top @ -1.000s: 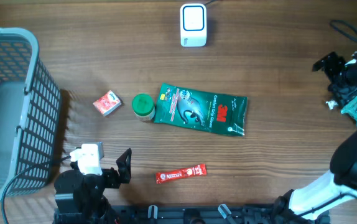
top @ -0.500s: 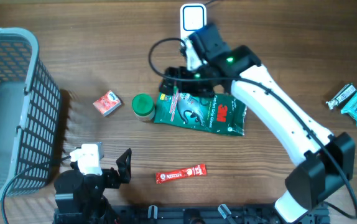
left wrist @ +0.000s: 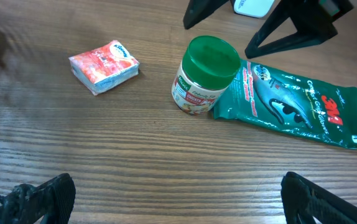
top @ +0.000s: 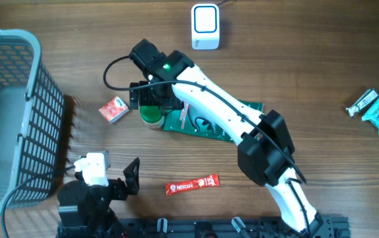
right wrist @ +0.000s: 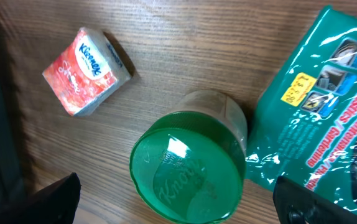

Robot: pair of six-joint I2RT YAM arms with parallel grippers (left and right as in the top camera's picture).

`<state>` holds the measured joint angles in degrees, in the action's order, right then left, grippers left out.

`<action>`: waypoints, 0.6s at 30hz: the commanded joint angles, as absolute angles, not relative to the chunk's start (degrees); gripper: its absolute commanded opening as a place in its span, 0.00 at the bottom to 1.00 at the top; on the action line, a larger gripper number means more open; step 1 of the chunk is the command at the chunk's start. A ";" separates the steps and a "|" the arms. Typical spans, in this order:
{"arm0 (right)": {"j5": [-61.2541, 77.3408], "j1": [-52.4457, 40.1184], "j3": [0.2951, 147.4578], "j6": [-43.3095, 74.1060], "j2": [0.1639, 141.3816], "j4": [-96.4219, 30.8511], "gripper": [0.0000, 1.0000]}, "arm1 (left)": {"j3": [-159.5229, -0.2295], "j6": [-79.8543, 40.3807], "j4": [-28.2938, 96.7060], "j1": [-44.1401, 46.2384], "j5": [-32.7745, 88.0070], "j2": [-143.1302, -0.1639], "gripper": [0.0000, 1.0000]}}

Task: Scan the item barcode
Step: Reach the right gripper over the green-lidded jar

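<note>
Fingers (right wrist: pixel 57 202) of the right gripper (right wrist: pixel 175 186) are spread wide with nothing between their pads. They frame the green-lidded jar (right wrist: pixel 188 165), which lies centred in the gap below them. In the right wrist view the lid faces almost straight up at the camera, one finger off to each side and neither touching it. From the left wrist view the two dark fingers hang over the far side of the jar (left wrist: pixel 206 74), their tips apart from the lid. Whether they are level with the lid or above it cannot be told.

The jar stands upright on the wooden table (top: pixel 295 53), mostly visible in the overhead view, only its far edge hidden beneath the right gripper (top: pixel 151 99). Its side sits against the left end of a green 3M glove pack (left wrist: pixel 290 106) lying flat. A red tissue packet (left wrist: pixel 104 66) lies near the jar on its other side, apart from it.

Farther out, the white scanner (top: pixel 205 26) sits at the far edge of the table, well apart from the jar. A red Nescafé stick (top: pixel 191 184) lies near the front edge. The left gripper (left wrist: pixel 178 199) hangs over bare wood with its fingers wide and holding nothing, near the grey basket (top: pixel 47 125). Two small packets (top: pixel 374 109) lie far off on the right.
</note>
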<state>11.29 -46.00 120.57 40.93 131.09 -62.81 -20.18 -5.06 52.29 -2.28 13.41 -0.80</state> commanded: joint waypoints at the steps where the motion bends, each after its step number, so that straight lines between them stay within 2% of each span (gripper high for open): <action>1: 9.87 -46.22 122.15 40.49 134.45 -63.07 0.99 | -20.03 -4.80 52.01 -2.52 13.87 -0.38 1.00; 8: 2.87 -48.60 122.15 38.28 139.33 -62.63 0.98 | -20.03 -4.80 52.01 -2.52 13.87 -0.38 1.00; 10: 1.89 -48.58 122.15 36.99 139.68 -62.83 0.90 | -20.03 -4.80 52.01 -2.52 13.87 -0.38 1.00; 11: 1.89 -48.58 122.15 33.74 139.65 -63.24 0.82 | -20.03 -4.80 52.01 -2.52 13.87 -0.38 1.00; 13: 1.17 -48.49 122.15 28.29 139.61 -65.84 0.76 | -20.03 -4.80 52.01 -2.52 13.87 -0.38 1.00; 17: -8.40 -46.52 122.17 20.91 138.28 -79.83 0.58 | -20.03 -4.80 52.01 -2.52 13.87 -0.38 1.00; 18: -10.28 -45.91 122.17 20.75 137.62 -82.35 0.57 | -20.03 -4.80 51.99 -2.52 13.87 -0.38 1.00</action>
